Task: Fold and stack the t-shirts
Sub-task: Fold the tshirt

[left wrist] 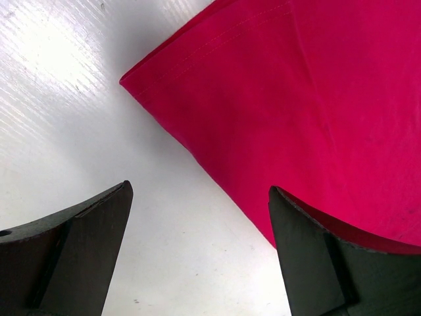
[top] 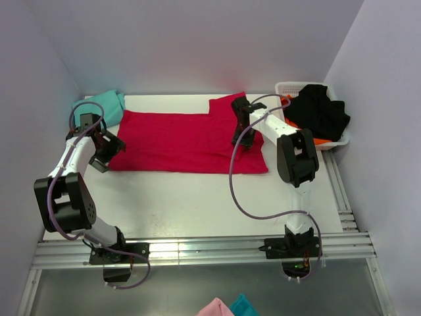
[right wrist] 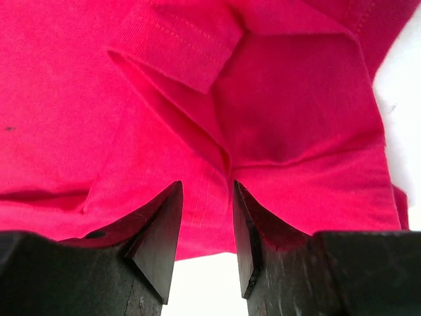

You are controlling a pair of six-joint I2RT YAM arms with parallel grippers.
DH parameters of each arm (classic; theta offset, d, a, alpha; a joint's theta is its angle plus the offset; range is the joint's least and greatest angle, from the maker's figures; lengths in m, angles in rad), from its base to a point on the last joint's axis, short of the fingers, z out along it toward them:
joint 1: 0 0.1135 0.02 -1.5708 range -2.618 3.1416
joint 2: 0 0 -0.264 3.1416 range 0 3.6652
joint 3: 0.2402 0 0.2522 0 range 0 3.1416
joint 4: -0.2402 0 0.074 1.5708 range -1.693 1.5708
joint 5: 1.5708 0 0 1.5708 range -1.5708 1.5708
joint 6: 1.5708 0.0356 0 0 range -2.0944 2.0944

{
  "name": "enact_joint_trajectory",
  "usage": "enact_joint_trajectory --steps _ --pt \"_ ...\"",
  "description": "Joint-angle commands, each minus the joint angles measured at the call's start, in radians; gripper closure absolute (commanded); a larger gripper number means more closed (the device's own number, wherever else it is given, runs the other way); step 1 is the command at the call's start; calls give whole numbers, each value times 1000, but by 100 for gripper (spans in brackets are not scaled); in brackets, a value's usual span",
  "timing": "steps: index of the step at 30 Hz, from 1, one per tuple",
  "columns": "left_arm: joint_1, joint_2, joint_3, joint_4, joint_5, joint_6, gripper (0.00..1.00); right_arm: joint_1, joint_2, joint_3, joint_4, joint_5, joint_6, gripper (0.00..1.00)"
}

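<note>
Black wedge jaws, left wide apart, right narrowly apart, over soft creased crimson t-shirt (top: 184, 141).

Bright, even light given from above. Glare seen on table (left wrist: 52, 66) and front rail (top: 168, 249). Soft shadow cast beside shirt (left wrist: 316, 99) edge. Fingers (right wrist: 158, 243) rendered dark, slightly blurred.

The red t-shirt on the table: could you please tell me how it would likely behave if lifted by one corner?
It will probably droop limply: the red t-shirt lies flat with soft creases by its sleeve. Pushed, it would likely bunch up rather than slide whole across the table.
</note>
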Motion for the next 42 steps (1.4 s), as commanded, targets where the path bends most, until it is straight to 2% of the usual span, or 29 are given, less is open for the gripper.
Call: enact_joint_trajectory --steps 1,10,13,16,18,19,22,27,32,36,39,41,42 --pt "6 -30 9 -8 -5 36 9 -6 35 3 34 32 23 56" --pt "18 -18 14 -19 -22 63 9 -9 79 17 46 37 43 58" --pt "23 -15 12 -18 -25 68 9 -12 78 3 58 37 43 62" --pt "29 -10 11 -14 -24 70 9 -13 84 1 58 37 41 71" --pt "32 -9 11 -13 -25 70 9 -13 83 6 52 37 44 81" --pt "31 -4 11 -11 -22 70 9 -15 81 6 51 38 44 91" --pt "32 2 6 -2 -18 63 9 -16 78 24 35 40 38 100" --pt "32 5 -8 7 -5 54 9 -21 96 107 -17 37 28 100" --pt "32 9 -6 9 -7 57 9 -29 148 266 -58 -5 31 100" --pt "32 17 12 -1 -4 62 9 -30 275 473 -97 -73 32 100" --pt "32 22 29 -10 -2 63 9 -30 346 556 -97 -126 57 100" --pt "34 19 35 -11 1 63 9 -33 368 563 -55 -182 78 82" --pt "34 19 37 -14 5 63 9 -33 382 561 -38 -201 95 67"
